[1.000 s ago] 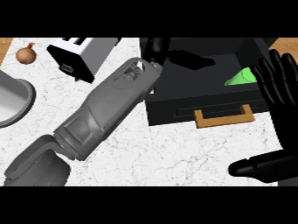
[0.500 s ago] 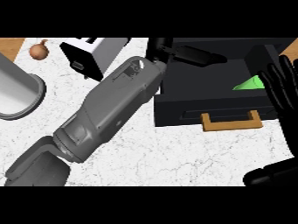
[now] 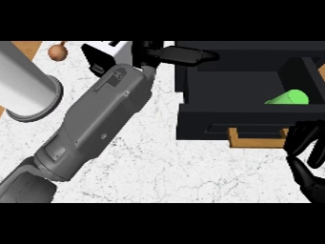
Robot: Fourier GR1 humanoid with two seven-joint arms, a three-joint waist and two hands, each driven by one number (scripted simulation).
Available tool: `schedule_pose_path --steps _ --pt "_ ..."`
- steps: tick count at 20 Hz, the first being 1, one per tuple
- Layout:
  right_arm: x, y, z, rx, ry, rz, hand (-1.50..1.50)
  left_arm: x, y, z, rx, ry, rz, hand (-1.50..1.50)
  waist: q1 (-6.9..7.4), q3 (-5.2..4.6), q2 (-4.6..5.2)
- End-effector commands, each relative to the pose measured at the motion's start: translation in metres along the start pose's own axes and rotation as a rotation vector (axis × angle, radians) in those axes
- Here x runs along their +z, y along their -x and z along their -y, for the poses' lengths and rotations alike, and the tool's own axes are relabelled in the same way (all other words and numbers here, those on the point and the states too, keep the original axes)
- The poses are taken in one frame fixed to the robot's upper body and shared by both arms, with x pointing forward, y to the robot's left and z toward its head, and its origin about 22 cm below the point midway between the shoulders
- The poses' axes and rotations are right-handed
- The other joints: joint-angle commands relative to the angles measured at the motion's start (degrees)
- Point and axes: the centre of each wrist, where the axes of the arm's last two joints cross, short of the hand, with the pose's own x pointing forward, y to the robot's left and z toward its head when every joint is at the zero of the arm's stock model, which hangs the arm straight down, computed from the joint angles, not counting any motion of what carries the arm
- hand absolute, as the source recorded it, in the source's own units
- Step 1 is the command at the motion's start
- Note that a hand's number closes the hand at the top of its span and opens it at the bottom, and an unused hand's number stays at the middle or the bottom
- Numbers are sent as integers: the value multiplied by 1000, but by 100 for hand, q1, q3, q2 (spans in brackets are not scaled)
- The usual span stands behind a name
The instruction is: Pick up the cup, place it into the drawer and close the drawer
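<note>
The green cup (image 3: 289,98) lies on its side inside the open black drawer (image 3: 193,119), near its right wall. The drawer's wooden handle (image 3: 253,141) shows below its front panel. My left forearm crosses the counter from the lower left, and my left hand (image 3: 180,54) hovers left of the drawer with only its thumb over the drawer's far left corner, holding nothing. My right hand (image 3: 311,146) hovers curled at the lower right, just right of the handle, with its fingers relaxed and its thumb lower down. It touches neither the cup nor the handle.
A tall white cylinder (image 3: 17,81) stands at the left of the marble counter (image 3: 172,176). A small brown round object (image 3: 58,49) and a white-and-black appliance (image 3: 106,52) sit at the back left. Wood shows past the counter's left edge.
My right hand has dropped from beside the drawer's right wall to its front, near the handle. The left hand has moved left, away from the drawer. The cup rests in the drawer.
</note>
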Motion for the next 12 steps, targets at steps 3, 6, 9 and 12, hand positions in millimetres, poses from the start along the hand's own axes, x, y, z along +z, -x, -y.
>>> schedule_pose_path --steps 3,6,9,12 --pt "3 2 8 143 -48 -66 150 29 -4 -66 21 -74 -14 -150 208 0 -28" --pt "-4 16 -8 185 -90 -109 150 45 -16 -68 24 -90 -19 -150 204 3 -17" --pt "12 10 -5 221 -93 -153 150 74 -18 -105 22 -115 -54 -150 130 3 -14" --pt "1 35 -8 249 -75 -183 150 100 -14 -129 47 -148 -37 -150 100 4 24"
